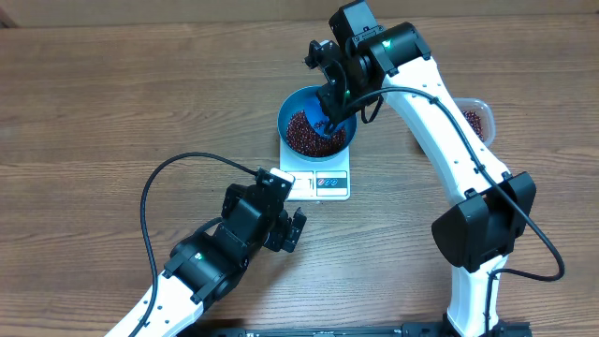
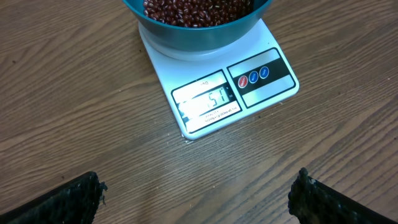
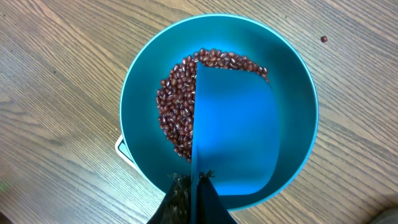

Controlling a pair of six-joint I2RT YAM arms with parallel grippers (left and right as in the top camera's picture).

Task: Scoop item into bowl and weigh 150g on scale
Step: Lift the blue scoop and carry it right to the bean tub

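Observation:
The blue bowl (image 1: 292,101) stands on the white scale (image 1: 323,183), with red-brown beans (image 1: 304,134) heaped inside. My right gripper (image 1: 329,103) hovers over the bowl, shut on the handle of a blue scoop (image 3: 236,124). In the right wrist view the scoop's blade hangs inside the bowl (image 3: 298,93) and covers part of the beans (image 3: 177,106); the right gripper (image 3: 202,180) pinches its edge. My left gripper (image 1: 267,208) rests in front of the scale, open and holding nothing. In its own view the left gripper (image 2: 199,179) faces the scale (image 2: 168,62); the display digits are blurred.
A clear tub (image 1: 477,117) with more beans sits at the right, partly behind the right arm. One stray bean (image 3: 324,39) lies on the wooden table beyond the bowl. A black cable arches above the table along the left arm.

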